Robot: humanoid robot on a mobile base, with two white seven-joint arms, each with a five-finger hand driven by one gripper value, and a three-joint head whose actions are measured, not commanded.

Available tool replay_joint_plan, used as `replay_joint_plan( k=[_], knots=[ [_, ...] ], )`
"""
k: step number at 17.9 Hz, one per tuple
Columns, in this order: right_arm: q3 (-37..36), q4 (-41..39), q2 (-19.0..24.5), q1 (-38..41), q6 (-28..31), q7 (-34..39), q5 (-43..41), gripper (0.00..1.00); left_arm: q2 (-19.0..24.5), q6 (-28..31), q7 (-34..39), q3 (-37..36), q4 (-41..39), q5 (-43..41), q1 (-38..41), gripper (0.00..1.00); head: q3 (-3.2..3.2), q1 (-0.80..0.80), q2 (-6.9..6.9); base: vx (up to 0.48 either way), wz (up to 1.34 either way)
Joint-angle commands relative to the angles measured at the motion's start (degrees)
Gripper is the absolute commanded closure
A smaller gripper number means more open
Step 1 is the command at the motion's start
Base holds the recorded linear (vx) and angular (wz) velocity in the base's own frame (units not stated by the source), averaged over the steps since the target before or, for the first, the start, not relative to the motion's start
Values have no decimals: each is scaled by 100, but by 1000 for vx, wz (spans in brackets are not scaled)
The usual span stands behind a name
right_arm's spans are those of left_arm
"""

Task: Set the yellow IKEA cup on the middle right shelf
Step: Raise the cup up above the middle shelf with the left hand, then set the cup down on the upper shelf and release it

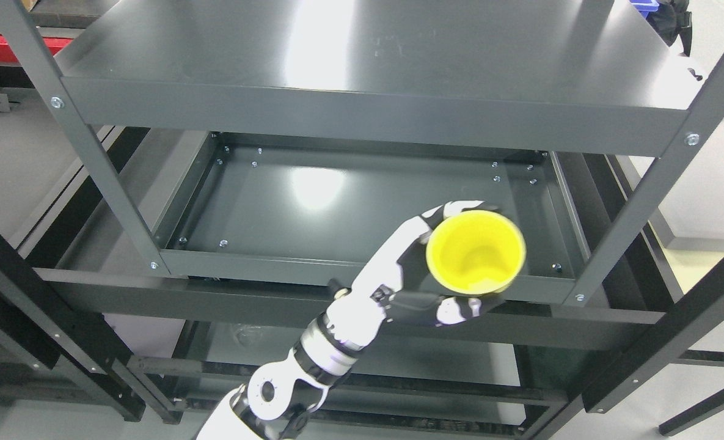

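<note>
The left hand (426,278), reaching up from the bottom edge left of centre, is gripping the yellow cup (476,252) at the lower right of the frame. The fingers (453,211) are wrapping around the cup's far side near the rim, while the thumb (453,308) is pressing against the near side, so the hand is clamping on the cup wall. The cup is tilting with its open mouth facing the camera, showing its bare interior. It is sitting in front of the right front corner of the middle shelf (349,201), overlapping that shelf's front rail (264,266); whether it is touching the rail cannot be told. The top shelf (362,55) is spanning the upper frame.
</note>
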Motion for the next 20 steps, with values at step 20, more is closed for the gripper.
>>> replay_joint_plan(
  k=[20],
  knots=[
    [97,0,-100,79,5,5,-141,1,99,4102,3888,1588,986,438,-4072,100,0,0,0,-19,-2]
  ],
)
